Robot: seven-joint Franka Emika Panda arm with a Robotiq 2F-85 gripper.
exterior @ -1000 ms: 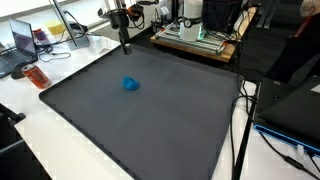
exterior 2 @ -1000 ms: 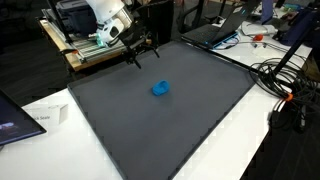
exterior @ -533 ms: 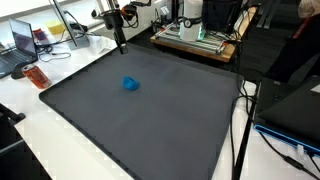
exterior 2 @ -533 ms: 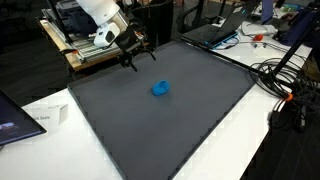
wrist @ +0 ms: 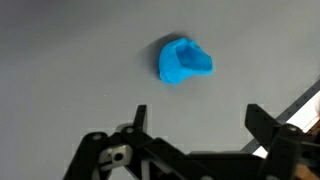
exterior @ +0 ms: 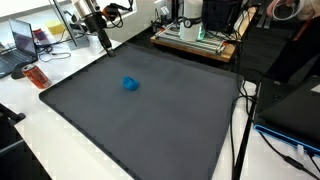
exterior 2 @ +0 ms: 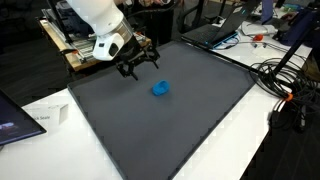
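Wrist view has the blue lump (wrist: 185, 60) sitting in the upper middle of the shot, flat on the dark grey mat (wrist: 60, 60), with the claw (wrist: 195, 128) poking in along the bottom edge. Its fingers (wrist: 137, 118) are spread wide apart with nothing between them, so it's holding zilch and not touching the lump either. What the lump actually is I can't tell, it looks kinda crumpled and is open on one side. In both exterior views the claw (exterior: 103, 42) (exterior 2: 137, 68) hangs off the white arm (exterior 2: 100, 20) over the mat (exterior: 150, 120) (exterior 2: 160, 130), close to one of its far corners, pointing down at a slant. The lump (exterior: 130, 84) (exterior 2: 160, 88) lies near it but clearly apart, a bit further in toward the middle of the mat, all on its own. Around the mat in an exterior view you get a laptop (exterior: 24, 40) and a small orange thing (exterior: 37, 76) on the white table (exterior: 30, 120), and in an exterior view a tangle of black cables (exterior 2: 285, 80) off to the side.
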